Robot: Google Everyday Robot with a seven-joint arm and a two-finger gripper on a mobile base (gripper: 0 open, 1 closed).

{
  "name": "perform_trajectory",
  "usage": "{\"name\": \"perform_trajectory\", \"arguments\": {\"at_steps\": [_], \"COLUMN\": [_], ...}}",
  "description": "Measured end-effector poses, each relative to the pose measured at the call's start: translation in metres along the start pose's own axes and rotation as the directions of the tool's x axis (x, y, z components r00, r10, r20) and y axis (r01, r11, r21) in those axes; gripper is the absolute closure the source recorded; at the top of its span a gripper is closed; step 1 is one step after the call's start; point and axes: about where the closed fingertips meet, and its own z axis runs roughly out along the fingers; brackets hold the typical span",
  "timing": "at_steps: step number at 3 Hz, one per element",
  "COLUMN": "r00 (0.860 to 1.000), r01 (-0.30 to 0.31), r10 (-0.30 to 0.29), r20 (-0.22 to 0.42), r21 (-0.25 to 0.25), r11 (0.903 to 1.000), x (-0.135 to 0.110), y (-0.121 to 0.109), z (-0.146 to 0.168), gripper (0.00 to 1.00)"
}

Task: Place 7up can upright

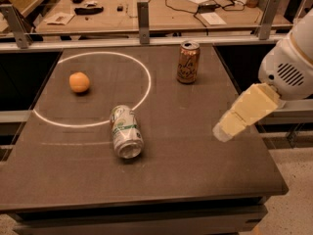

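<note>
The 7up can (125,131), silvery-white with green print, lies on its side near the middle of the dark table (186,160), its shiny end facing me. It crosses the near edge of a white chalk circle (90,89). My gripper (226,127) hangs in from the right on a white arm, above the table's right part, well to the right of the can and apart from it. It holds nothing.
A tan-gold can with dark script (188,61) stands upright at the back right. An orange (79,82) sits inside the circle at the left. A metal rail (143,14) and a cluttered workbench lie behind the table.
</note>
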Motion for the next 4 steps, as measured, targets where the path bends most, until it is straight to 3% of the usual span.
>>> {"name": "perform_trajectory", "arguments": {"at_steps": [1,2,3,4], "r00": [0.995,0.984,0.984,0.982], "r01": [-0.058,-0.057,-0.056,-0.038], "r10": [0.054,0.04,0.04,0.027], "r20": [0.083,0.174,0.172,0.186], "r21": [0.045,0.093,0.092,0.057], "r11": [0.9973,0.994,0.9942,0.9977], "x": [-0.006,-0.024,-0.023,-0.036], "y": [0.011,0.017,0.017,0.036], "z": [0.014,0.031,0.031,0.027], "gripper": [0.0,0.0,0.0,0.0]}}
